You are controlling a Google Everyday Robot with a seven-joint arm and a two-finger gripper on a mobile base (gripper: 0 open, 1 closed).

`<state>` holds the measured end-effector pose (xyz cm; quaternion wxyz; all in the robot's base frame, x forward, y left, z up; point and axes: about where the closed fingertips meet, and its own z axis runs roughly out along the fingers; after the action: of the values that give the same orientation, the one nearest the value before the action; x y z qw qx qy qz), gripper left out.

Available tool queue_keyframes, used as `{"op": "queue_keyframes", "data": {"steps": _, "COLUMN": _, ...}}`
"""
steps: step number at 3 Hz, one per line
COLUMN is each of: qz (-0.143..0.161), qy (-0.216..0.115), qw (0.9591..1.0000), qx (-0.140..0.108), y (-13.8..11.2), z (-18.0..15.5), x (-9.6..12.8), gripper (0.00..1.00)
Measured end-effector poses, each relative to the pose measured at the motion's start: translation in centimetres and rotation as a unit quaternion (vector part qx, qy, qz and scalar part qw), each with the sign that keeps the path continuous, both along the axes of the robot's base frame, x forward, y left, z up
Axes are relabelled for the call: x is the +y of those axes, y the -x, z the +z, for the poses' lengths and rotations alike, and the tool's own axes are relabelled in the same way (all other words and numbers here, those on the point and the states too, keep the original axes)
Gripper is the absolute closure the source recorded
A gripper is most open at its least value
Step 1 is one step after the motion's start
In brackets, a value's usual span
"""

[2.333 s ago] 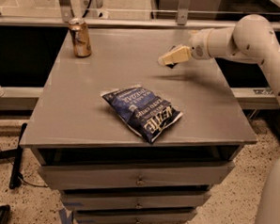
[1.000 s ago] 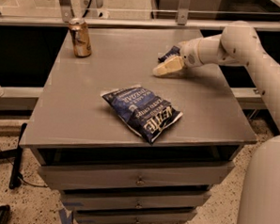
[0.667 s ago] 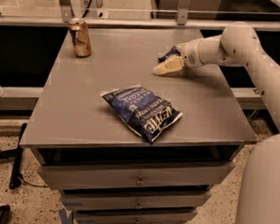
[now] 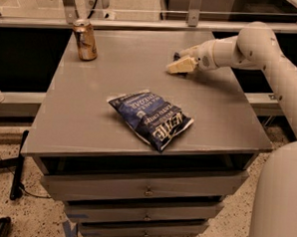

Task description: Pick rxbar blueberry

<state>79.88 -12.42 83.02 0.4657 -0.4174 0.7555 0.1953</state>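
Camera view: the gripper (image 4: 179,66) hangs low over the back right of the surface (image 4: 88,122), just at the rxbar blueberry (image 4: 176,55) — only a dark sliver of it shows behind. The gripper is partly open, and closing. A chip bag (image 4: 151,118) lies mid-surface — a can (image 4: 85,39) stands back left.

Gripper (image 4: 180,66) low, right of centre

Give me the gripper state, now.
Gripper: low over the table's far right area; partly open and closing; whether it is holding anything cannot be told.
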Motion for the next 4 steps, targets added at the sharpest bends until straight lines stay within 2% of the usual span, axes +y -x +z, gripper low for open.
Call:
{"op": "queue_keyframes", "data": {"steps": 1, "qz": 0.000, "qy": 0.000, "qw": 1.0000, "qx": 0.000, "y": 0.0, "z": 0.0, "x": 0.0, "gripper": 0.87}}
{"op": "queue_keyframes", "data": {"steps": 2, "qz": 0.000, "qy": 0.000, "qw": 1.0000, "qx": 0.000, "y": 0.0, "z": 0.0, "x": 0.0, "gripper": 1.00}}
{"op": "queue_keyframes", "data": {"steps": 3, "qz": 0.007, "qy": -0.011, "qw": 0.9992, "qx": -0.038, "y": 0.1, "z": 3.9, "x": 0.0, "gripper": 1.00}}
{"op": "queue_keyframes", "data": {"steps": 4, "qz": 0.011, "qy": -0.033, "qw": 0.9957, "qx": -0.086, "y": 0.4, "z": 8.9, "x": -0.1, "gripper": 1.00}}
